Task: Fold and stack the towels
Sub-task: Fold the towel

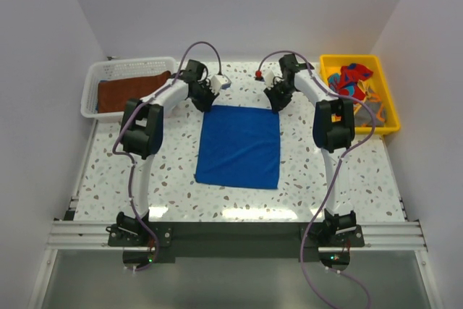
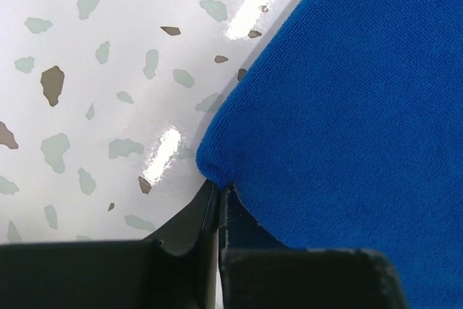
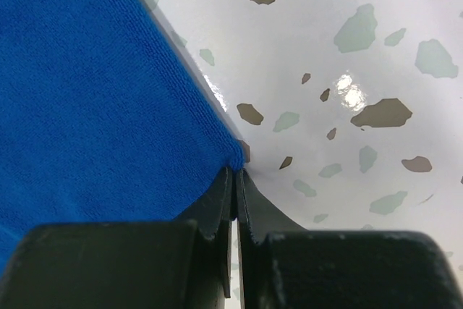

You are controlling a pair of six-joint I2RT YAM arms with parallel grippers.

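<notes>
Glossy speckled terrazzo table [image 1: 130,171] between plain white walls [image 1: 43,70], blue towel [image 1: 239,147] flat at centre, left gripper [image 1: 207,100] and right gripper [image 1: 277,101] each pinching a far corner between closed tips

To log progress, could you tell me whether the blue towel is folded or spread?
Spread: the blue towel lies flat, a full square with no fold visible.

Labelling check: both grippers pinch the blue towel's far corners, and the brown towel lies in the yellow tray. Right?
One slip: the brown towel lies in the white basket, as the top external view shows. The rest stands.
</notes>
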